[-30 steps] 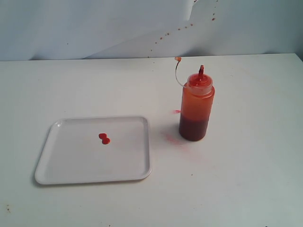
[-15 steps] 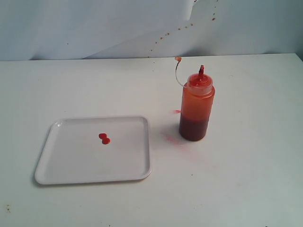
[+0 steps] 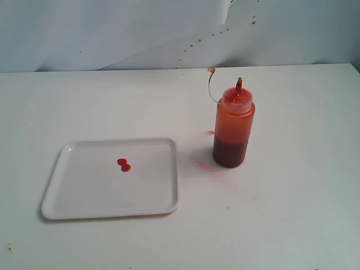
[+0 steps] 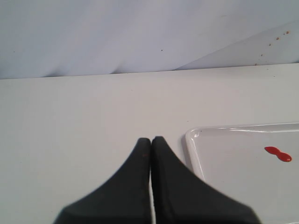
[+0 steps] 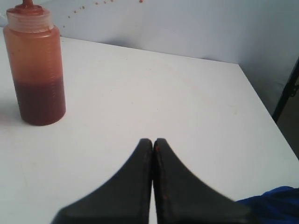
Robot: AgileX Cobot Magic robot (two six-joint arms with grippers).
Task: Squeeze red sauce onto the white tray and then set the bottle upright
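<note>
Exterior view: glossy red sauce (image 3: 124,164) dots rimmed white tray (image 3: 90,188).

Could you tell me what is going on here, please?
Nothing is being handled right now. The bottle stands upright on the table, right of the white tray, which holds two small joined blobs of red sauce. The left gripper and the right gripper are both shut, empty and clear of everything. A faint smear marks the table by the bottle.

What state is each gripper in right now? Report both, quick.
Left gripper: closed, holding nothing.
Right gripper: closed, holding nothing, away from the bottle.
</note>
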